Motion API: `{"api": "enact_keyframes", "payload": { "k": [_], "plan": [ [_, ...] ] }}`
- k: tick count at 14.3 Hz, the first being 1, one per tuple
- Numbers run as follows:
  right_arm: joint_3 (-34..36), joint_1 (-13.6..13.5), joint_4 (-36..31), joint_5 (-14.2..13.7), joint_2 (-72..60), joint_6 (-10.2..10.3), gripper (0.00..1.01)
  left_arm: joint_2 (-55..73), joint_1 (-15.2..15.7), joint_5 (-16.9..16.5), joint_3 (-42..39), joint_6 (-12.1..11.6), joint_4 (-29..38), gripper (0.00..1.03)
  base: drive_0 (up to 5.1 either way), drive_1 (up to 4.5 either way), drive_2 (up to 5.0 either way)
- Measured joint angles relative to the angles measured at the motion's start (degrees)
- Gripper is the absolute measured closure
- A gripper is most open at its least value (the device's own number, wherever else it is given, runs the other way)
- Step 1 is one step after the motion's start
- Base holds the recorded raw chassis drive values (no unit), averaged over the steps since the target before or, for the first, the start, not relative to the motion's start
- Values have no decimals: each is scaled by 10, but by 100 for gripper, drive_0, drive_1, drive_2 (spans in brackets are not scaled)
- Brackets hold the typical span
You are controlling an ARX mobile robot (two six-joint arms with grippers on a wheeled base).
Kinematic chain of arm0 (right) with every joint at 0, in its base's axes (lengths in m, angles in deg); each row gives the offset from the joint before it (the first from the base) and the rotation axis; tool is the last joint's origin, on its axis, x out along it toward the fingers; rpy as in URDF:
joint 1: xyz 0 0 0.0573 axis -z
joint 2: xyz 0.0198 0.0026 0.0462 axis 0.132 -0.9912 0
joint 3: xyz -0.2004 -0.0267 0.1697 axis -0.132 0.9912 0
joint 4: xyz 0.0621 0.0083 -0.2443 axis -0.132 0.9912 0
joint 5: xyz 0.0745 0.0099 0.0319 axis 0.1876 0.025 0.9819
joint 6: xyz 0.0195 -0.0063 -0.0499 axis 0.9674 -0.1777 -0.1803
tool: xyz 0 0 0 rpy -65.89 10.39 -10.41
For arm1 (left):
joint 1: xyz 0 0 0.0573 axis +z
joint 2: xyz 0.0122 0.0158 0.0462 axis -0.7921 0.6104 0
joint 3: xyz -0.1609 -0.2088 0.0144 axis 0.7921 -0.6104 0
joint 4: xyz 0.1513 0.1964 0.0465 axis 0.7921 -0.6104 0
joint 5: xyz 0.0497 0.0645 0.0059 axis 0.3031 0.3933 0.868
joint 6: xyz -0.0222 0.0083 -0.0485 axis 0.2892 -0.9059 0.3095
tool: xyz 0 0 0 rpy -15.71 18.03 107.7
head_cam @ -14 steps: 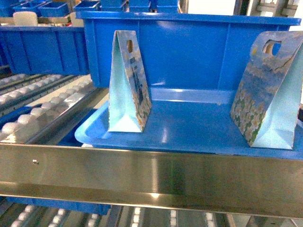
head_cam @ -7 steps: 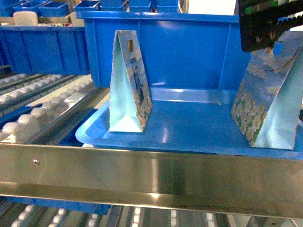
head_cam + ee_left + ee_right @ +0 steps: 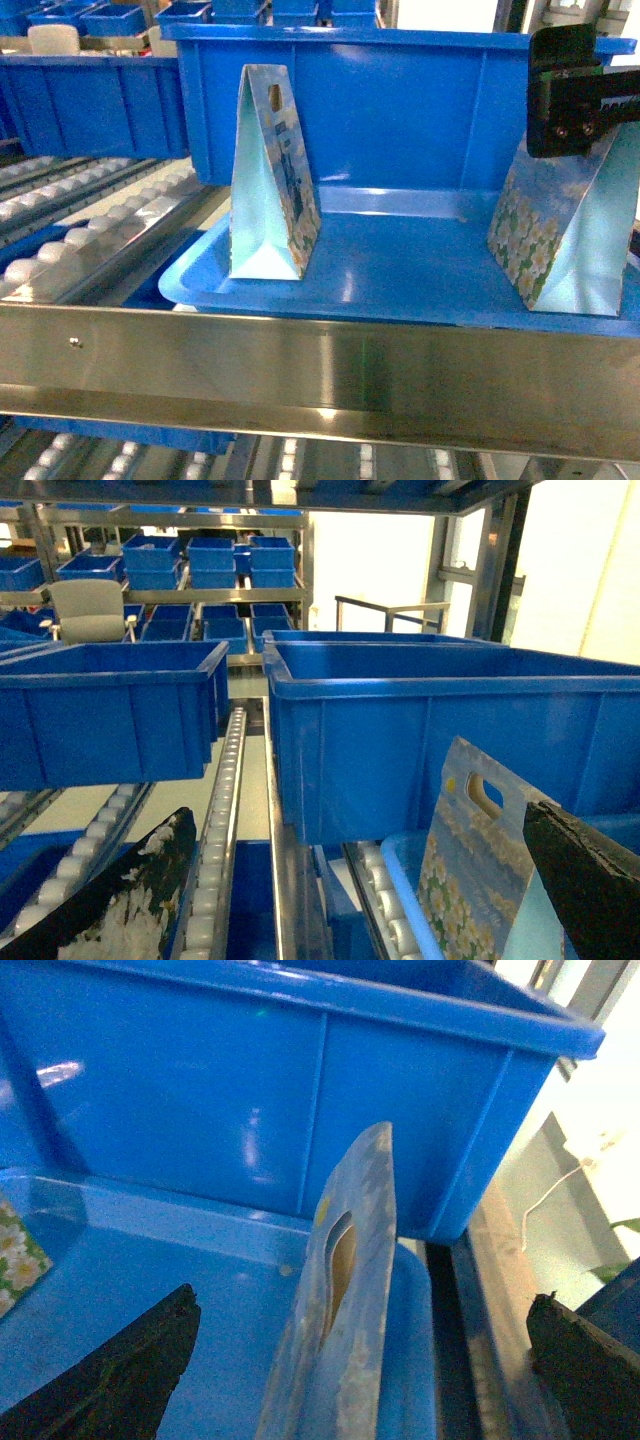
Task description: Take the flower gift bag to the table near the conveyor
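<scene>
I see steel racking stacked with blue bins (image 3: 212,560) receding behind, a pale chair (image 3: 88,611) at left, and bright daylight flooding through tall windows (image 3: 372,570) on the right side.

In the head view, the right gripper (image 3: 580,100) shows at the upper right of the frame as a boxy black block with a dark bar running off to the right. In the right wrist view, its fingers (image 3: 110,1380) are dark, matte wedges in the lower corners. In the left wrist view, the left gripper's fingers (image 3: 120,900) at the lower left are black with worn whitish scuffs.
</scene>
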Motion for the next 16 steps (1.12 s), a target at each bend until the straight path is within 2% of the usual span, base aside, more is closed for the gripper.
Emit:
{"api": "enact_keyframes", "payload": {
  "k": [1,3,4,7,11,12,16],
  "plan": [
    [14,0,3,3,-3,36,3,0,0,0,0,0,0,5,0,0,0],
    [23,3,-6,5,-3,56,3,0,0,0,0,0,0,5,0,0,0],
    [27,6,-19,4,-3,57,12,0,0,0,0,0,0,5,0,0,0],
    [42,7,-30,7,5,56,54,0,0,0,0,0,0,5,0,0,0],
    [47,7,-33,17,17,56,94,0,0,0,0,0,0,5,0,0,0],
    [49,7,-33,21,20,54,100,0,0,0,0,0,0,5,0,0,0],
    [65,6,-45,34,38,54,99,0,0,0,0,0,0,5,0,0,0]
  ]
}}
